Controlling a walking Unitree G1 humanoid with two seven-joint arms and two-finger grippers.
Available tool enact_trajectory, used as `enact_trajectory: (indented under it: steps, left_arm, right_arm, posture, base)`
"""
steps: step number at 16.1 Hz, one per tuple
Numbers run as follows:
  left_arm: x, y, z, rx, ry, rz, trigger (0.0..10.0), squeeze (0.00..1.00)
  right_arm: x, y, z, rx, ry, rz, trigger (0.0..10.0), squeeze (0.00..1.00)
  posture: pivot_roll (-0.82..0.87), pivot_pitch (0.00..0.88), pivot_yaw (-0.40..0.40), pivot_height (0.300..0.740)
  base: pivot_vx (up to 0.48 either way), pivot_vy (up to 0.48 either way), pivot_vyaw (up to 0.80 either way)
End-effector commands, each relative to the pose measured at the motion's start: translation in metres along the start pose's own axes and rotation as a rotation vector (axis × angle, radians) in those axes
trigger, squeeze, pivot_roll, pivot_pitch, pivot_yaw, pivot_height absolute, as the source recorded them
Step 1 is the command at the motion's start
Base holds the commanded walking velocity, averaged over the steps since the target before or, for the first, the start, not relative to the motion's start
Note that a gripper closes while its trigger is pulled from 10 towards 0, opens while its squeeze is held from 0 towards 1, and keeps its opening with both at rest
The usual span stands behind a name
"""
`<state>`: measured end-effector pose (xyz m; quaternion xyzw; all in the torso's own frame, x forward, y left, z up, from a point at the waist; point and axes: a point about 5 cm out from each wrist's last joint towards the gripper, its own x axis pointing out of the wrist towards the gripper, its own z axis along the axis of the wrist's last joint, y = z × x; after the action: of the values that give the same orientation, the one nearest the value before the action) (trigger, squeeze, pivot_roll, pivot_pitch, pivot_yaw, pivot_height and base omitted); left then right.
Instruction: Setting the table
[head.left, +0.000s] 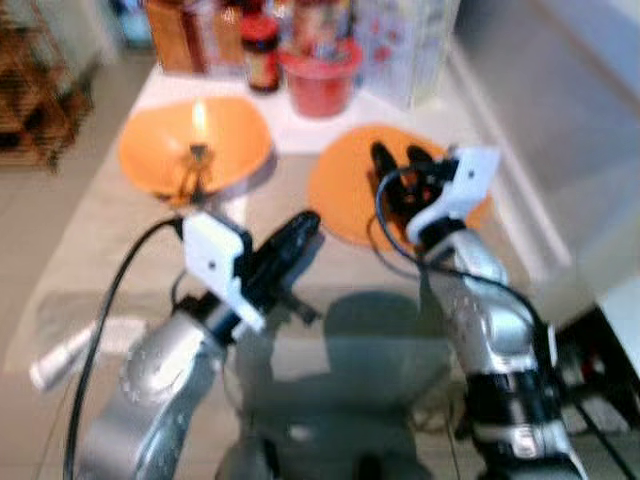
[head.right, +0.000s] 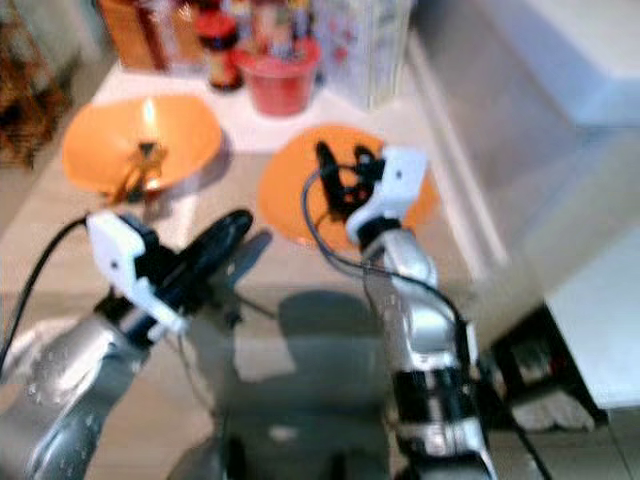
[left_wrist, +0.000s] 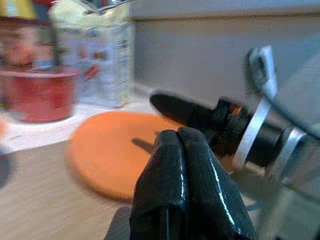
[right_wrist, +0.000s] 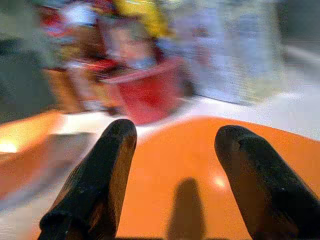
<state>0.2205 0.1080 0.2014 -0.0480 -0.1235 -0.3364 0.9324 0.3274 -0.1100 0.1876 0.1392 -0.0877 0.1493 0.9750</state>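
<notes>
Wooden tabletop (head.left: 100, 240) fills mid-frame, where the spread-fingered right gripper (head.left: 400, 160) hovers over an orange plate (head.left: 340, 190), best lowered gently, while the left gripper (head.left: 300, 228) is pinched closed, empty.

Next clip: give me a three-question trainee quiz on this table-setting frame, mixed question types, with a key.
1. True or false: the right claw is open above an orange plate.
2. How many orange dishes are on the table: A) one B) two C) three
3. Fill in: the left claw has its fingers ____.

Key: 1 true. 2 B; the second is an orange bowl. 3 shut.
</notes>
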Motion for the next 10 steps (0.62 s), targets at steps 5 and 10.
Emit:
enact_trajectory:
  steps: [5,10]
  left_arm:
    - [-0.0021,-0.0030,-0.0008,0.027,0.032,-0.003,10.0,0.00]
    - [-0.0022,-0.0066,-0.0020,0.024,0.038,-0.008,10.0,0.00]
  right_arm:
    - [-0.0020,-0.0132,-0.0057,-0.006,0.080,-0.139,10.0,0.00]
    - [-0.0074,-0.0130,-0.0118,0.069,0.155,-0.225,10.0,0.00]
  posture:
    - [-0.03,0.136,-0.014,0.740]
    - [-0.03,0.148,-0.021,0.740]
  base:
    - [0.000,0.000,0.00]
    - [0.000,0.000,0.00]
